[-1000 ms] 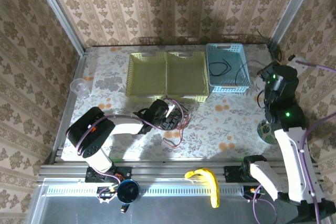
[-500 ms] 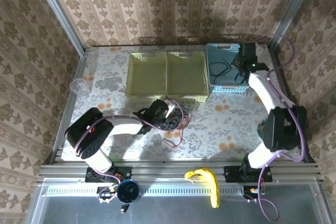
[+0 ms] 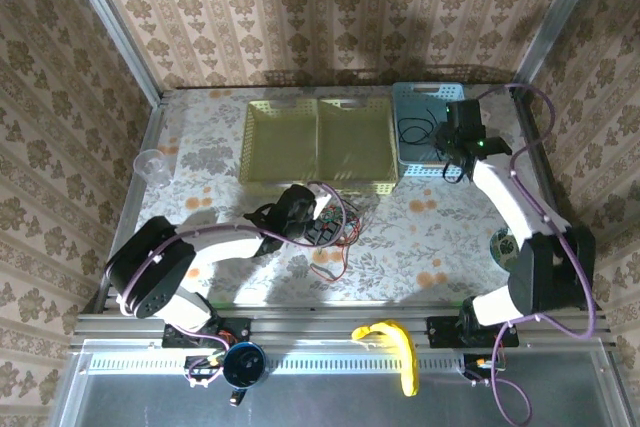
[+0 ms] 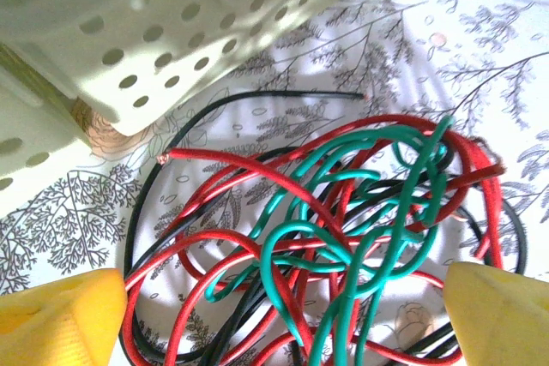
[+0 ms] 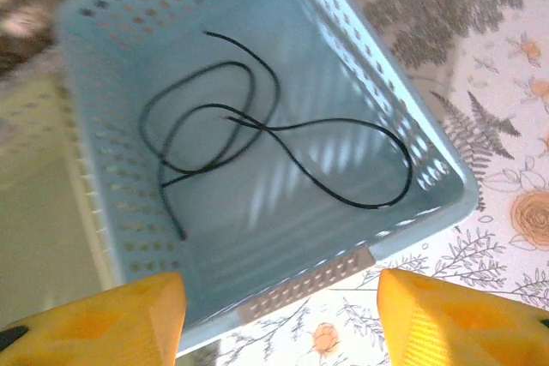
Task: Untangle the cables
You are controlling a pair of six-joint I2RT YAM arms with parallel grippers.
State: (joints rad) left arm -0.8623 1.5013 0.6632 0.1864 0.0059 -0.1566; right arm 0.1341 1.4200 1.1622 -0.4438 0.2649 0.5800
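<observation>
The cables point(image 4: 343, 212) lie as a tangle of red, green and black loops on the flowered table, just in front of the cream baskets; in the top view the cables point(image 3: 335, 230) sit near the table's middle. My left gripper point(image 4: 283, 323) hovers low over the tangle, open, with its yellow fingertips point(image 4: 60, 315) wide apart on either side and nothing clamped. A separate black cable point(image 5: 257, 126) lies loose inside the blue basket point(image 5: 309, 285). My right gripper point(image 5: 279, 319) is open above that basket's near rim. From above, the right gripper point(image 3: 452, 162) is at the blue basket's point(image 3: 430, 89) front right.
Two cream baskets point(image 3: 280, 142) point(image 3: 355, 142) stand side by side left of the blue one. A clear cup point(image 3: 150, 164) is at the left edge. A tape roll point(image 3: 505, 247) lies by the right arm. A banana point(image 3: 395, 342) rests on the front rail.
My right arm swung from the table's right side to the blue basket and its jaws opened. The left arm shifted slightly over the tangle and spread its jaws a little wider.
</observation>
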